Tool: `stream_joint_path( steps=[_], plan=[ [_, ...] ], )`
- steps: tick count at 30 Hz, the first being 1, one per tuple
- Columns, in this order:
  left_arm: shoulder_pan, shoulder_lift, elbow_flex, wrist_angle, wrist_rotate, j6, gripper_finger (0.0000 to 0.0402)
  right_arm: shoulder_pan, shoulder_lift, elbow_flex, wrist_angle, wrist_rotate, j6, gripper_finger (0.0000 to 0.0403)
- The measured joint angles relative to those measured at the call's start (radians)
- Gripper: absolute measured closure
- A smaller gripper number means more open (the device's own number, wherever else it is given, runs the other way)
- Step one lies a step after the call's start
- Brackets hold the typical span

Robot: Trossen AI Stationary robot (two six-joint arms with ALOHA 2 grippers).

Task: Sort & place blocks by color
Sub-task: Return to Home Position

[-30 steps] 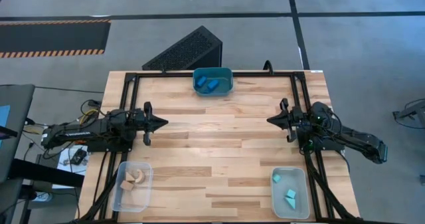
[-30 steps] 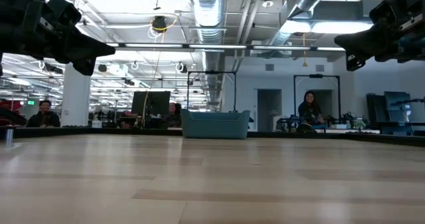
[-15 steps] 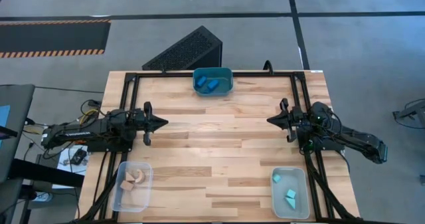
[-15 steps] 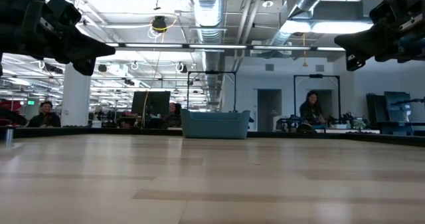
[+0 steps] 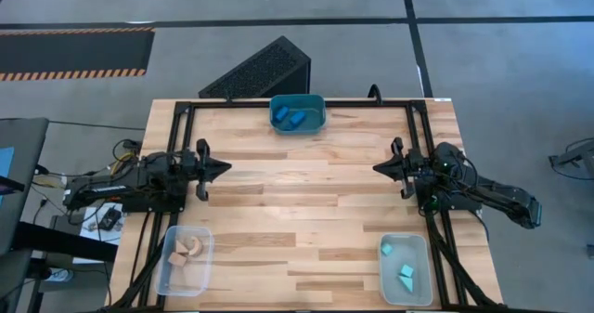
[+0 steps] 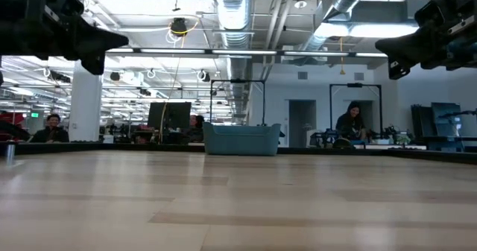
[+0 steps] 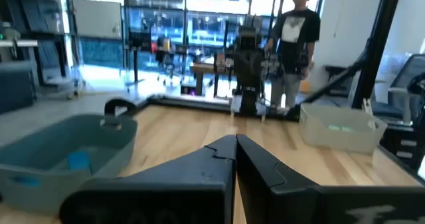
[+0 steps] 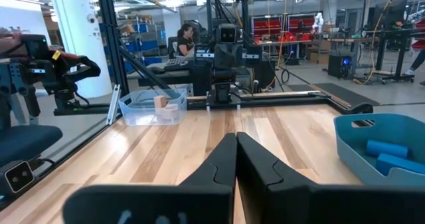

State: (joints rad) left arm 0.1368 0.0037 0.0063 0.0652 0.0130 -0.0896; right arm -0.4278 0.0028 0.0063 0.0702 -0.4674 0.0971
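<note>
The blue blocks (image 5: 295, 118) lie in the teal bin (image 5: 277, 101) at the table's far edge. The tan wood blocks (image 5: 184, 252) lie in a clear bin (image 5: 167, 274) at the near left. The light teal blocks (image 5: 401, 268) lie in a clear bin (image 5: 421, 274) at the near right. My left gripper (image 5: 226, 167) is shut and empty above the table's left side. My right gripper (image 5: 376, 168) is shut and empty above the right side. The shut fingertips show in the left wrist view (image 7: 235, 140) and the right wrist view (image 8: 235, 137).
A black frame (image 5: 186, 104) runs along the table's left, far and right edges. A dark slanted box (image 5: 260, 70) stands on the floor beyond the far edge. People sit and stand in the room behind the table. The bare wooden top (image 5: 306, 202) lies between the arms.
My left gripper has risen a little, staying shut and level. My right gripper has kept still.
</note>
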Motion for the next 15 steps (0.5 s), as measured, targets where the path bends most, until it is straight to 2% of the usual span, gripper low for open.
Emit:
stream_joint_path(
  steps=[15],
  plan=[
    [0.000, 0.000, 0.000, -0.034, -0.025, -0.008, 0.0401, 0.000, 0.005, 0.000, 0.003, 0.000, 0.000, 0.0373]
  ],
)
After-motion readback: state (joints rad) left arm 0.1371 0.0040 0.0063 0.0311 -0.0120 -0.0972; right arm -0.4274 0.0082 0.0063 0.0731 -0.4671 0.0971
